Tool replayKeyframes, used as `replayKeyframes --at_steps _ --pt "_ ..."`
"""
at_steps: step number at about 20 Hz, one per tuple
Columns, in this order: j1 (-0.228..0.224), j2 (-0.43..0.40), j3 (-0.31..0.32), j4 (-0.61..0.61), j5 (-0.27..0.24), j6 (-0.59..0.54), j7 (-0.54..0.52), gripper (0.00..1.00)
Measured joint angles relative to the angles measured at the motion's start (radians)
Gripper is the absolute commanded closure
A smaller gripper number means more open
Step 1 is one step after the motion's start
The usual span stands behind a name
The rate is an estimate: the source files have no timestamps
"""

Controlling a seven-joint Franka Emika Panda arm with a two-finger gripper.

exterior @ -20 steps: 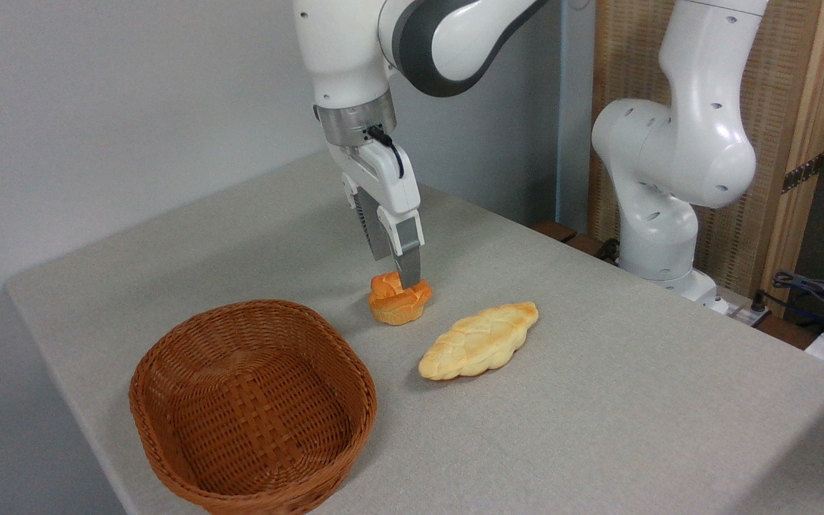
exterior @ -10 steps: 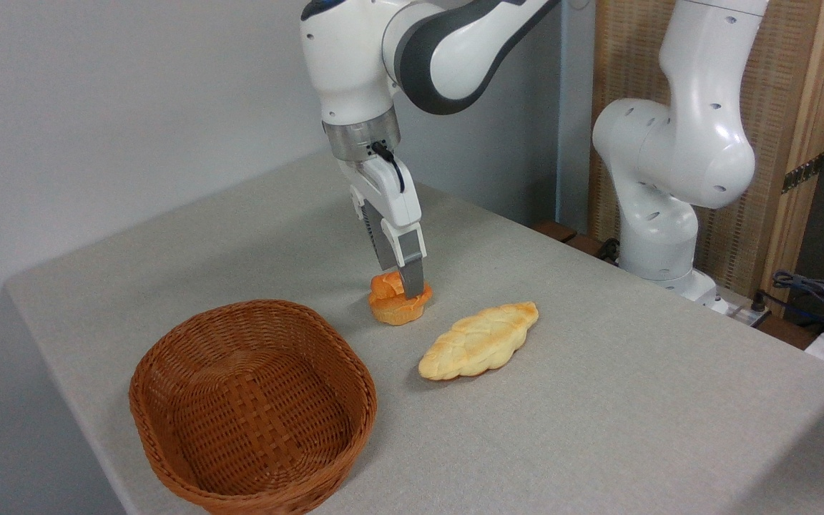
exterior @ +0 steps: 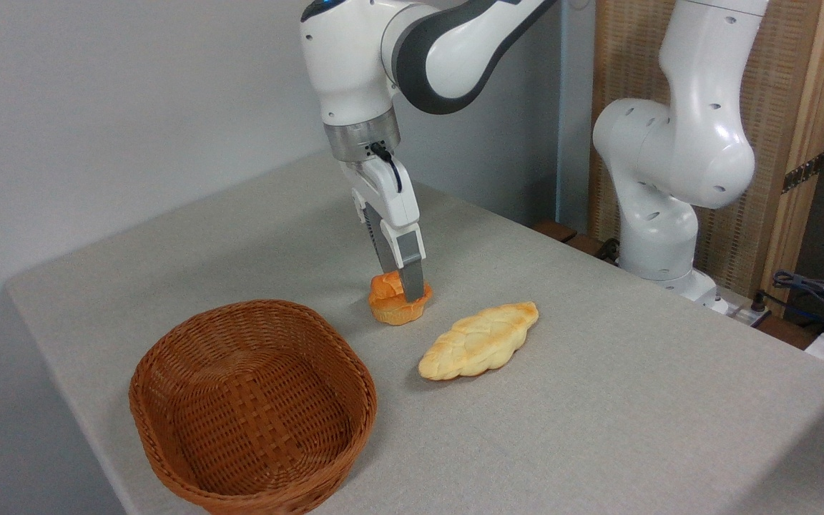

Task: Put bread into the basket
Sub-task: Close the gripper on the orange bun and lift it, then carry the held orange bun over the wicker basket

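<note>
Camera view, frame centre: white two-finger gripper pinching small orange-golden knotted bread high on its top; likely slip before brown wicker basket.

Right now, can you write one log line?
fingers: straddling small orange knotted bun | bun: on table | brown wicker basket: empty

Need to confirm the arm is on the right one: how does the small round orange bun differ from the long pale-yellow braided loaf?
The small round orange bun is compact and deeper in colour; the long pale-yellow braided loaf is larger, leaf-shaped and paler. The hand is down over the bun; the loaf lies untouched. Both rest on the grey table.
</note>
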Motion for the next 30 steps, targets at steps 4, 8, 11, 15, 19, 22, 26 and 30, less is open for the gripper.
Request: replayKeyframes --at_steps 4,8,11,15,19,22,26,30 --pt "-0.004 0.008 -0.003 -0.009 0.001 0.021 0.000 0.00" --pt "-0.006 0.014 -0.003 -0.017 0.001 0.036 0.000 0.08" --pt "-0.006 0.014 -0.003 -0.018 0.001 0.044 0.000 0.25" --pt "-0.019 0.021 -0.003 -0.020 0.001 0.057 0.001 0.40" --pt "-0.022 0.024 -0.003 -0.020 0.002 0.057 0.001 0.40" --pt "-0.022 0.024 -0.003 -0.020 0.003 0.057 0.001 0.42" --pt "-0.021 0.024 -0.003 -0.020 0.003 0.057 0.001 0.46" --pt "-0.020 0.024 -0.001 0.006 0.003 0.002 0.021 0.48"
